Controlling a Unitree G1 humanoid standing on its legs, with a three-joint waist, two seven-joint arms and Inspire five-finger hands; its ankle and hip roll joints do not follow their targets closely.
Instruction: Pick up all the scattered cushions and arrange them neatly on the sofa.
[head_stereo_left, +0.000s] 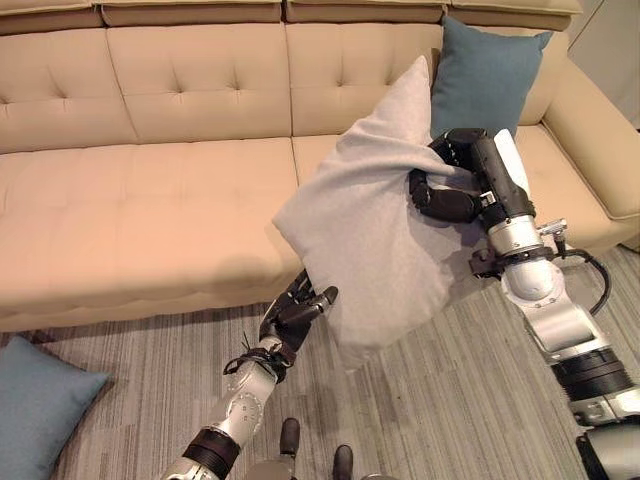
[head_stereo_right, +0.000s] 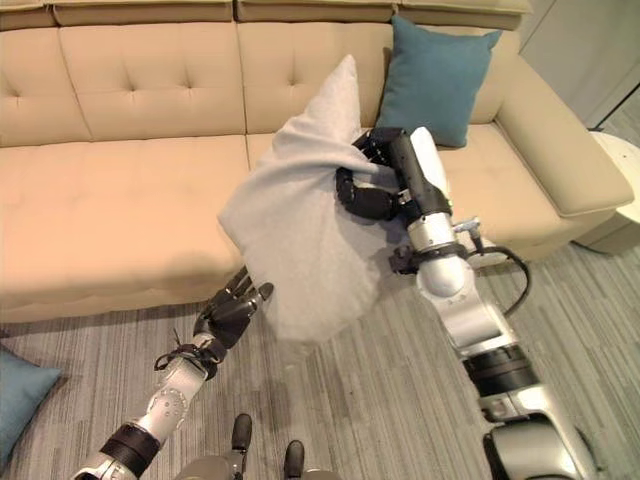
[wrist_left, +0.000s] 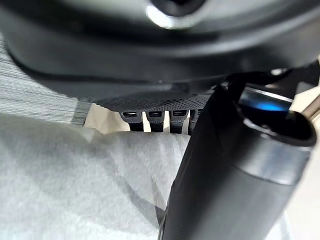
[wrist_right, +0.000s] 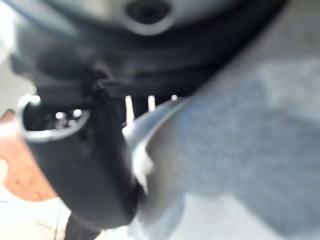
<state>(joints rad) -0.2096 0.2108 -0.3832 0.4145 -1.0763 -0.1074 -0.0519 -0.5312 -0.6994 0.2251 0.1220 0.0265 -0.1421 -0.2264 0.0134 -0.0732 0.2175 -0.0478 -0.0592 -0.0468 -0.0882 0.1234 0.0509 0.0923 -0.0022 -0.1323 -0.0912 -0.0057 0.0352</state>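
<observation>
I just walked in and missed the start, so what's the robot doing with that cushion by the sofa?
The robot is holding a light grey cushion up in front of the beige sofa. Its right hand grips the cushion's upper right edge, while its left hand rests with relaxed fingers against its lower left side. One teal cushion already leans upright in the sofa's right corner, and another teal cushion lies on the floor at left.

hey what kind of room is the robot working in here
Most likely a living room or lounge: a long beige tufted sofa, throw cushions such as the teal cushion on it, and striped grey carpet underfoot.
</observation>
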